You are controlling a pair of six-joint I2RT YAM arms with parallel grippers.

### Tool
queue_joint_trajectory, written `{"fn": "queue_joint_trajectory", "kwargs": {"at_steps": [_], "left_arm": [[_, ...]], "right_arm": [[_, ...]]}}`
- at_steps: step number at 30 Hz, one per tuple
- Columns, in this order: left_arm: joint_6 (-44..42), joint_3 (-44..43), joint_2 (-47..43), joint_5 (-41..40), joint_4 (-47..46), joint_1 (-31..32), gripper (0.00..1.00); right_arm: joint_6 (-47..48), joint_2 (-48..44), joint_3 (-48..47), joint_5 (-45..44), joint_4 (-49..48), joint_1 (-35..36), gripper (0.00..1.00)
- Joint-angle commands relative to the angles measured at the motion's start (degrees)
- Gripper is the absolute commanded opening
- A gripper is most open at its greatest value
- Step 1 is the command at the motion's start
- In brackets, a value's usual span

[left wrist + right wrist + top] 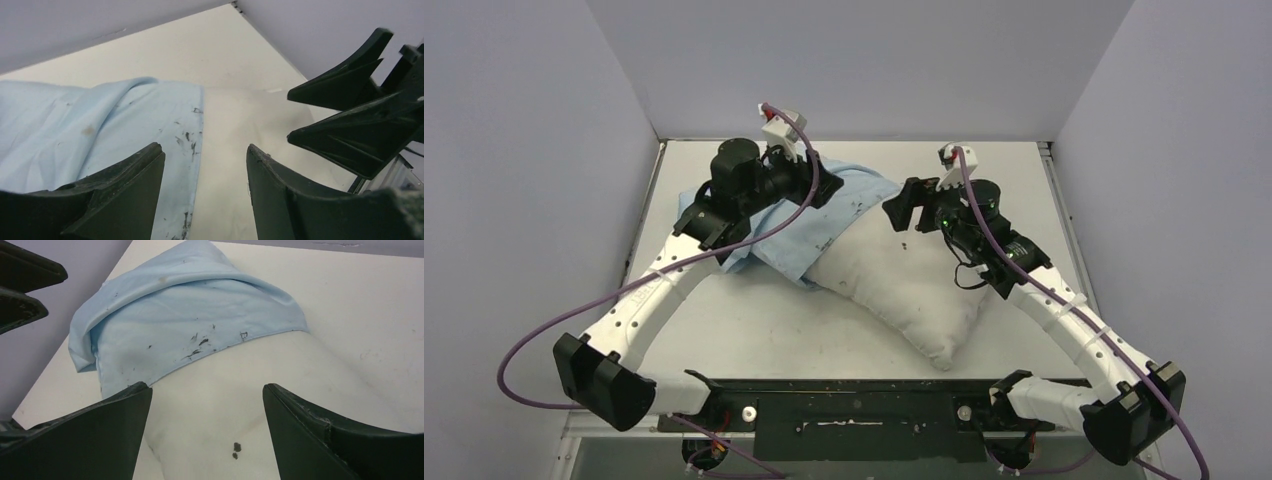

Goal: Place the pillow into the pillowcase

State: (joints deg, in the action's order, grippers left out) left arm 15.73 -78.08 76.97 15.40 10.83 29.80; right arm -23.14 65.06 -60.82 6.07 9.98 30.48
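Pillow (pixel 894 285) lies diagonally on the table (pixel 754 335). Its far-left end is covered by the pillowcase (pixel 824 225); its near-right corner is bare and points toward the arm bases. We can't tell whether that end is inside the case or just under it. We see dark smudges along the case hem. Left gripper (pixel 205 152) is released, jaws apart and empty, above the hem line. Right gripper (pixel 207 387) is likewise spread and empty, over bare pillow just short of the hem. The grippers sit near each other.
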Motion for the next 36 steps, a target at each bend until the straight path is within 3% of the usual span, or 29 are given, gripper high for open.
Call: {"fn": "queue_joint_trajectory", "kwargs": {"at_steps": [1,8,14,18,21,23,26,28,30,36], "left_arm": [[-1.3,5.9,-4.5,-2.6,4.1,-1.0,0.58],[0.1,19.7,-10.1,-7.9,1.6,-0.8,0.61],[0.4,26.3,-9.8,-11.7,-0.3,1.0,0.63],[-0.5,27.4,-7.5,-18.4,-0.5,5.4,0.63],[-1.8,27.4,-4.9,-25.2,-0.9,9.4,0.62],[-1.5,27.3,-3.5,-26.5,-0.8,9.7,0.53],[-0.7,27.4,-3.6,-26.5,-1.3,9.8,0.24],[-0.3,27.6,-4.9,-25.8,-2.5,10.1,0.08],[0.0,27.3,-7.2,-24.3,-3.8,10.5,0.0],[4.1,20.7,-7.8,-18.2,-5.5,12.4,0.0]], "right_arm": [[8.9,0.4,-2.1,7.4,3.0,1.3,0.83],[18.6,6.7,-4.7,2.7,10.3,7.0,0.85],[21.1,12.4,-4.7,-0.1,8.0,9.3,0.86],[20.7,15.6,-2.7,-0.4,3.8,9.4,0.76],[19.1,18.1,-2.1,-0.5,1.5,9.4,0.61],[16.8,18.4,-1.1,-1.3,-1.1,9.3,0.41],[11.6,16.9,1.5,-0.8,-6.9,8.9,0.13],[8.1,15.9,3.3,-0.1,-11.9,8.5,0.0],[4.6,15.4,4.7,0.3,-15.4,8.5,0.0],[-6.9,14.6,7.2,-4.2,-27.8,8.6,0.0]]}}
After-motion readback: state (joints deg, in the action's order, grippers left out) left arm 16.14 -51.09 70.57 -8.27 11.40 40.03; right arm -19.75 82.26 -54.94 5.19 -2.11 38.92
